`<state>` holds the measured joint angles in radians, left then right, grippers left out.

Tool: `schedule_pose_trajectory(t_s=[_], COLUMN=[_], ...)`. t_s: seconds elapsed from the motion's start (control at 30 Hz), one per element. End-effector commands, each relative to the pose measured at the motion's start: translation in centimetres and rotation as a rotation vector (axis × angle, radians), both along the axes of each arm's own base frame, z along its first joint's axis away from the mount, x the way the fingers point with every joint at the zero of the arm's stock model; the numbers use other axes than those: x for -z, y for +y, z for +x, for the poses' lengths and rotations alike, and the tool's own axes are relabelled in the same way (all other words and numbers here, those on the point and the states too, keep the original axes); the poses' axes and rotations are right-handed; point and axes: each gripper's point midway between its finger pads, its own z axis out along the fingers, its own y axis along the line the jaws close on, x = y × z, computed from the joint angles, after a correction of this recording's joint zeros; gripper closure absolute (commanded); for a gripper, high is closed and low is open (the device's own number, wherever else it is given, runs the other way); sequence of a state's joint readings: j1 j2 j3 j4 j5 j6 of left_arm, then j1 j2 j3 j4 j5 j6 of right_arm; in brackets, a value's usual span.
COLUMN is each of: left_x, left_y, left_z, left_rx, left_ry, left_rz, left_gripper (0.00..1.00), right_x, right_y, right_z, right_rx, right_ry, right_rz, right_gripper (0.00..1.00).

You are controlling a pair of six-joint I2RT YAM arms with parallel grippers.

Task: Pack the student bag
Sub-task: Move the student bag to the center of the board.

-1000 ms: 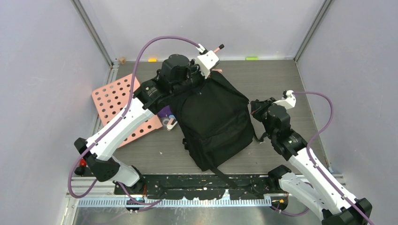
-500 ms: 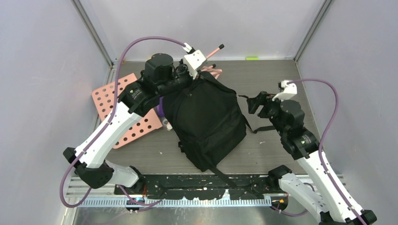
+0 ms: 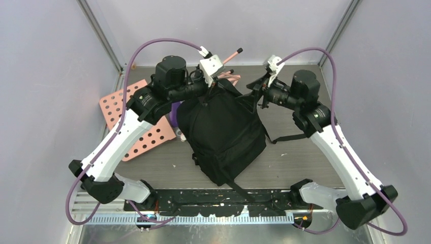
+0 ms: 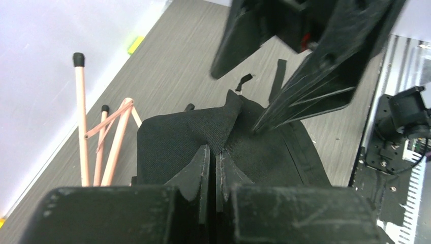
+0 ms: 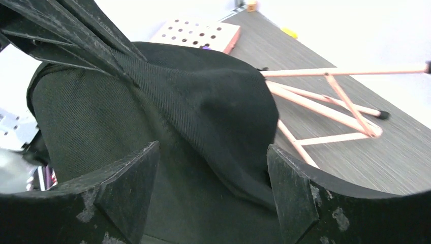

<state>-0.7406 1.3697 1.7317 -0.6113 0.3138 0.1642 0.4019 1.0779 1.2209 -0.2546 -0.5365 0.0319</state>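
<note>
A black backpack [image 3: 223,132] is held up by its top over the middle of the table [image 3: 305,152], its top end toward the far wall and its straps trailing toward the near edge and out to the right. No view shows an open mouth or pocket, so what it contains cannot be told. The left gripper [image 4: 212,152] is at the top end of the backpack with its fingers pressed together on a pinch of the black cloth, which rises in a taut fold up to it. The right gripper [image 5: 211,152] faces it from the other side with its fingers spread wide and clamped on nothing; in its own wrist view the fingers stand on either side of the raised fold, and in the left wrist view one fingertip seems to touch the cloth while the other is clear above it. Just behind the top of the backpack lies a frame of thin pink rods [image 4: 109,137] with black tips, partly hidden by the cloth and by the left wrist. A pink board with round holes [image 3: 133,119] lies flat at the left, its middle covered by the left arm. Between the board and the backpack a purple thing [image 3: 174,118] peeks out, too hidden to identify.
</note>
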Motion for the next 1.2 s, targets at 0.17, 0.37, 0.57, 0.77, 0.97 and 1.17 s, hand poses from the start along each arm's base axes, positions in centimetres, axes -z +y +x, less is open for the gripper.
schedule_pose_trajectory(t_s=[0.17, 0.37, 0.57, 0.77, 0.97, 1.17], left_x=[-8.2, -9.2, -10.8, -11.2, -8.6, -7.0], left_y=[-2.8, -5.5, -8.9, -12.9, -15.3, -14.3], left_z=[-2.4, -0.3, 3.6, 7.5, 11.4, 9.5], left_rx=[0.22, 0.245, 0.239, 0.265, 0.22, 0.217], left_ry=[-0.13, -0.137, -0.232, -0.35, -0.39, -0.263], left_rz=[-0.179, -0.22, -0.29, -0.365, -0.35, -0.386], left_gripper=[1.0, 1.0, 1.0, 1.0, 0.99, 0.25], right_x=[-3.1, -4.2, -9.0, -8.7, -4.4, -1.8], right_y=[3.7, -1.6, -13.7, -18.6, -19.2, -19.5], right_z=[0.2, 4.9, 4.0, 2.0, -0.1, -0.8], right_rx=[-0.259, 0.194, 0.8, 1.032, 1.046, 1.053], right_ry=[-0.164, -0.169, -0.311, -0.303, -0.25, -0.183], right_rz=[0.022, -0.005, -0.052, -0.059, 0.061, 0.07], right_gripper=[0.22, 0.98, 1.0, 1.0, 1.0, 1.0])
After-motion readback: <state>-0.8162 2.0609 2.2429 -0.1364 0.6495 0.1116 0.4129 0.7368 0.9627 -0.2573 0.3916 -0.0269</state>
